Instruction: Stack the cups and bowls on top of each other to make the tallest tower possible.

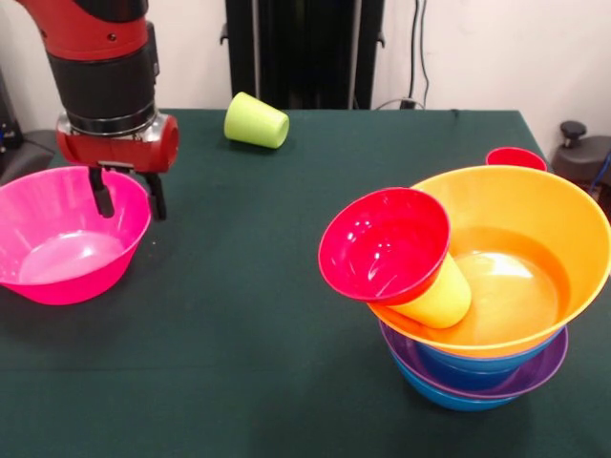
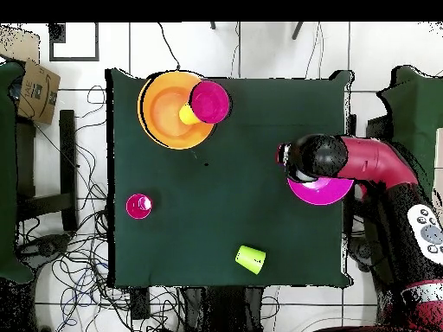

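Note:
The tower stands at the front right: a blue bowl (image 1: 449, 398) lowest, a purple bowl (image 1: 520, 374), another blue bowl (image 1: 468, 367), then the wide orange bowl (image 1: 535, 205). The yellow cup (image 1: 441, 298) lies tilted in the orange bowl. The small red bowl (image 1: 384, 243) leans on the yellow cup, facing outward. The large pink bowl (image 1: 67, 239) sits apart at the left. My gripper (image 1: 127, 196) is open, its fingers (image 1: 100, 194) astride the pink bowl's right rim. The lime green cup (image 1: 256, 121) lies on its side at the back. The red cup (image 1: 516, 157) stands behind the tower.
In the overhead view the orange bowl (image 2: 164, 121) is at the top left, the pink bowl (image 2: 322, 190) at the right under my arm (image 2: 363, 160), the red cup (image 2: 138, 206) at the left and the green cup (image 2: 251, 258) near the bottom edge.

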You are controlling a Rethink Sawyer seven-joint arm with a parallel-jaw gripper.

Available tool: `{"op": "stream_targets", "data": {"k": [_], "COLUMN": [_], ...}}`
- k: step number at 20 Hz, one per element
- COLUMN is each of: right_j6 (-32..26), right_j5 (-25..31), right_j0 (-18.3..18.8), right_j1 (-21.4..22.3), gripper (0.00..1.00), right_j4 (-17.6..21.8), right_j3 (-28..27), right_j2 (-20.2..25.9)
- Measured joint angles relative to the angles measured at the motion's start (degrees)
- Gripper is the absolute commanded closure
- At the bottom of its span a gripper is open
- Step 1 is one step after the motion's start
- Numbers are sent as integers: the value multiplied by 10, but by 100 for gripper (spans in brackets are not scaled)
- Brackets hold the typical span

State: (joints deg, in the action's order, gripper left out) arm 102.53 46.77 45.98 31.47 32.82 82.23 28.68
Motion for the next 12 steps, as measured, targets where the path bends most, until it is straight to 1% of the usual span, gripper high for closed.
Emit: {"op": "stream_targets", "data": {"k": [12], "right_j6": [0], "right_j5": [0], "right_j0": [0], "right_j1": [-36], "gripper": [0], "right_j4": [1], "right_j3": [0], "right_j2": [-19]}}
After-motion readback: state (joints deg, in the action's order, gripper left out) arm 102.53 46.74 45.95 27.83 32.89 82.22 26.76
